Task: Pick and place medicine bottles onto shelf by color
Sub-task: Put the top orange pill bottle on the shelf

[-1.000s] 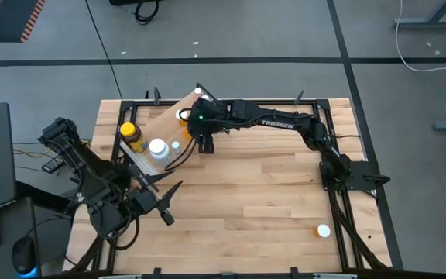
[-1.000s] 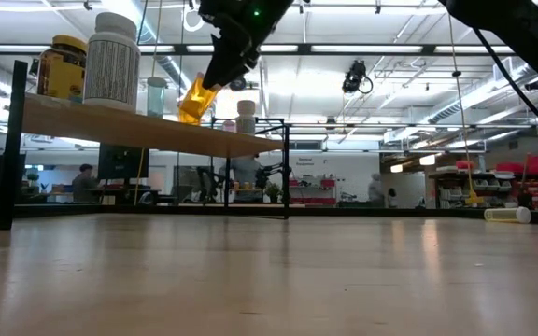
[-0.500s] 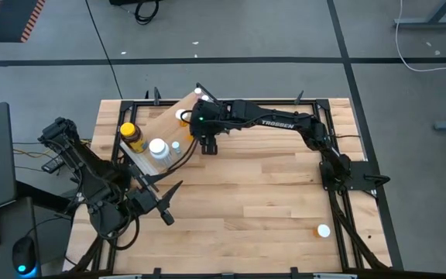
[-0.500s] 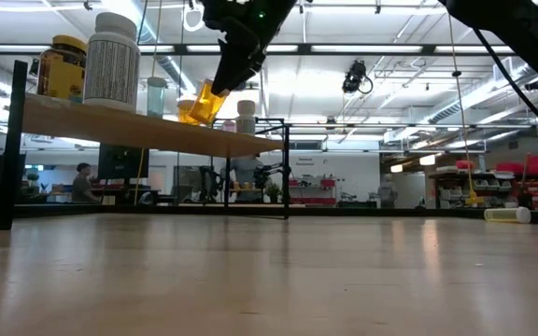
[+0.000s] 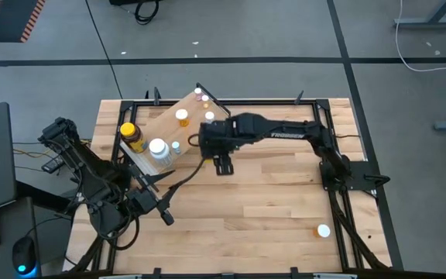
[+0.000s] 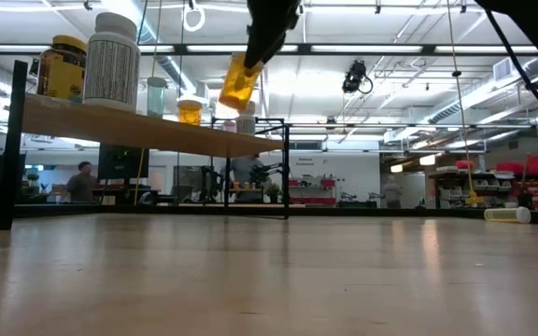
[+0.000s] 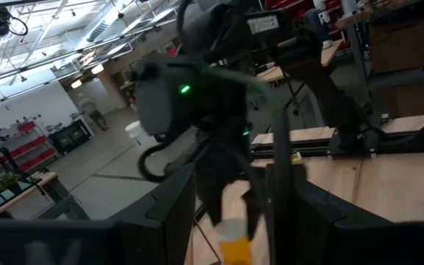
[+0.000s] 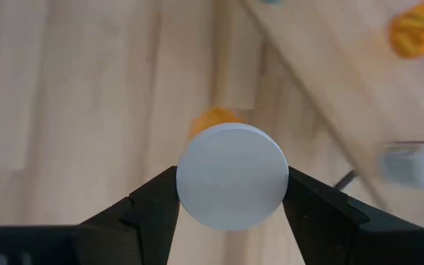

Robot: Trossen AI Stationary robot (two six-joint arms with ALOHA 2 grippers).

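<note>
The right hand [image 8: 230,193] holds a translucent orange plastic vial with a round white cap [image 6: 239,84], its two dark fingers pressed against opposite sides of the cap, so the orange body hangs below, slightly tilted. The grip at the cap keeps the fingers clear of the body, which I judge would let the vial be stood down on its base. In the high view this hand sits just off the right edge of the light plywood shelf on its thin black metal frame [image 5: 161,124], over bare butcher-block desk [image 5: 285,201], so the vial is in the air beside the shelf, not on it

The left hand [image 5: 158,200] waits raised at the near left of the desk, fingers partly apart and empty

The shelf carries its load in a loose line by colour, as far as I can tell: at the left end an amber jar with a yellow lid [image 5: 131,135] and, beside it, a large white-capped clear bottle with a printed label [image 5: 158,148]; a small pale vial [image 5: 176,146] near the edge; further along, another orange vial [image 5: 182,116] standing upright, then small white-capped ones [image 5: 200,94] at the far end

One more white-capped vial [image 5: 323,230] lies on its side at the near right of the desk, well apart from the shelf, not yet sorted
</note>
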